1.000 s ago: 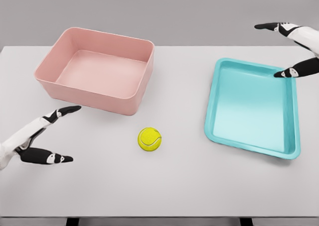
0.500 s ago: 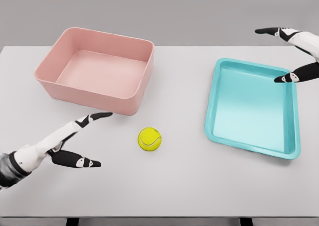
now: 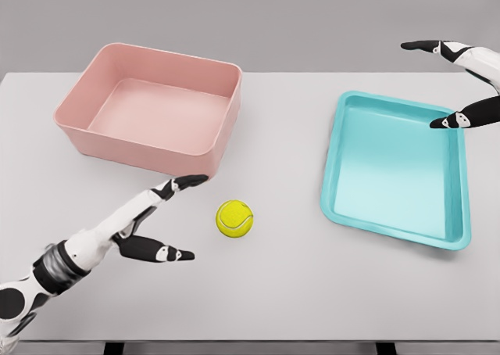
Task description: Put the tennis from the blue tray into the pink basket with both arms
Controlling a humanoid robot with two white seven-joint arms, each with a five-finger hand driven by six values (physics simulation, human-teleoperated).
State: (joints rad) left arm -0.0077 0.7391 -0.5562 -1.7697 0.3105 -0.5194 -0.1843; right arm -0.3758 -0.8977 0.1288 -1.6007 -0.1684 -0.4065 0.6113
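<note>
The tennis ball (image 3: pixel 234 217) is seen on the bare white table (image 3: pixel 273 292), approx. between the pink basket (image 3: pixel 152 109) and the blue tray (image 3: pixel 396 169), just in front of the basket's near right corner and well apart from the tray. It is touched by nothing. The basket is set at the table's back left, slightly turned, w/ nothing visible inside. The tray is set at the right, also turned a little, its bed bare.

The left hand (image 3: pixel 152 222) is held low over the table just left of the ball, w/ fingers spread apart and nothing gripped. 1 dark fingertip is pointed toward the basket's near wall, another is stretched toward the ball from lower left; a gap to the ball is visible at both. The left forearm is seen coming in from the lower left corner.

The right hand (image 3: pixel 457 81) is shown at the upper right, over the tray's far right corner, partly cut off by the picture's edge. 2 digits are visible, spread wide apart, nothing held between them. Whether the lower digit touches the tray rim can't be told.
</note>
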